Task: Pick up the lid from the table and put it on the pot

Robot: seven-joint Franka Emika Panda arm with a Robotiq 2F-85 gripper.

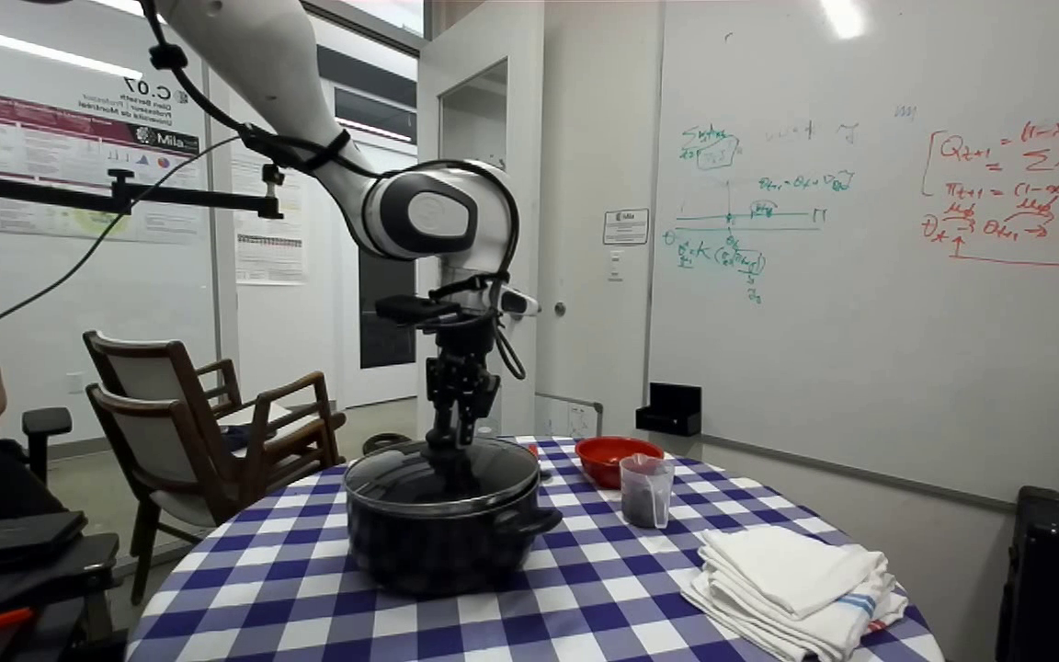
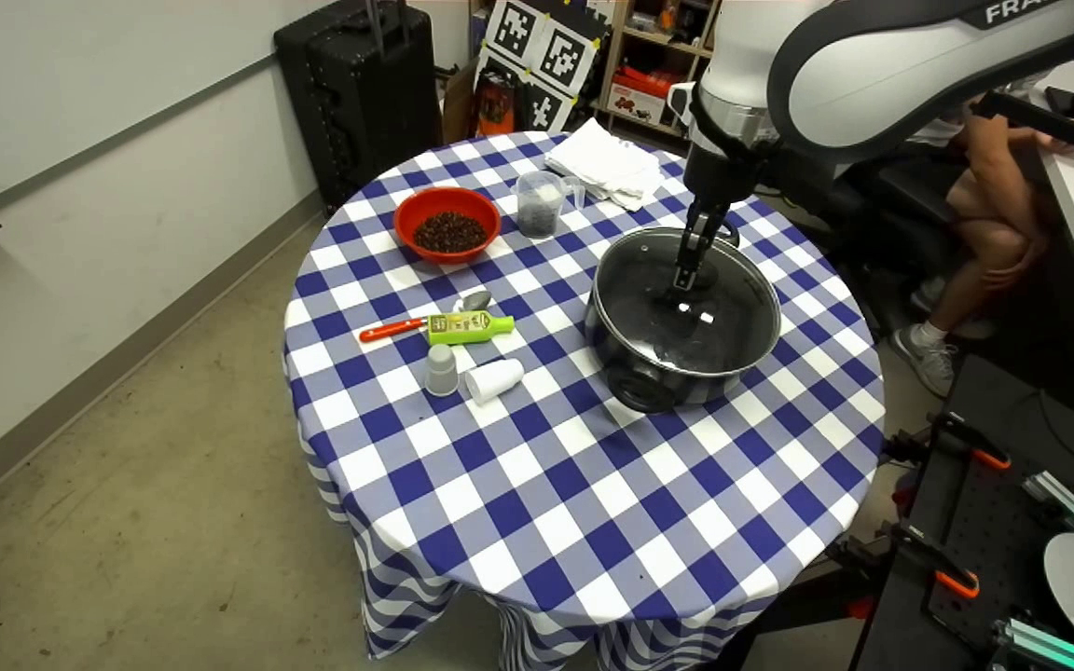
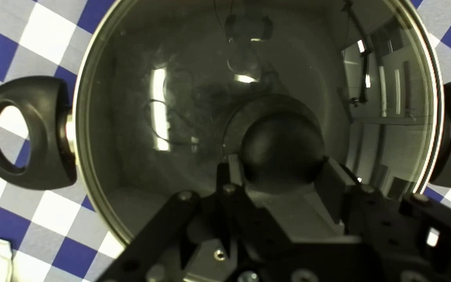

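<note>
- The lid [image 2: 677,326] lies on the pot [image 1: 442,552], its rim looking level in both exterior views; the whole seam I can't check from my seat.
- Both stand well inside the edge of the table [image 2: 462,503] — a round one, so no corners to steer by — closer to the edge the arm [image 2: 910,75] reaches over than to the edge by the whiteboard [image 1: 860,322].
- My gripper [image 3: 284,166] looks clenched on the lid's knob [image 3: 282,137]: a pad [image 3: 236,170] against either side, no gap that I can make out.
- I judge the placing done bar the letting go. Main worry: if I climb before the pads clear, that round knob could catch and drag the lid up or tip it askew.
- Spreading while too low might scrape a pad over the lid; pushing down could skid the pot across the table.
- A sideways exit might shove the pot toward the measuring cup [image 2: 530,191], which stands between the red bowl [image 2: 448,198] near the whiteboard edge and the white cloths [image 1: 787,570] by the edge nearest the black suitcase [image 2: 360,112]. Straight up, slowly, is what I'd want.
</note>
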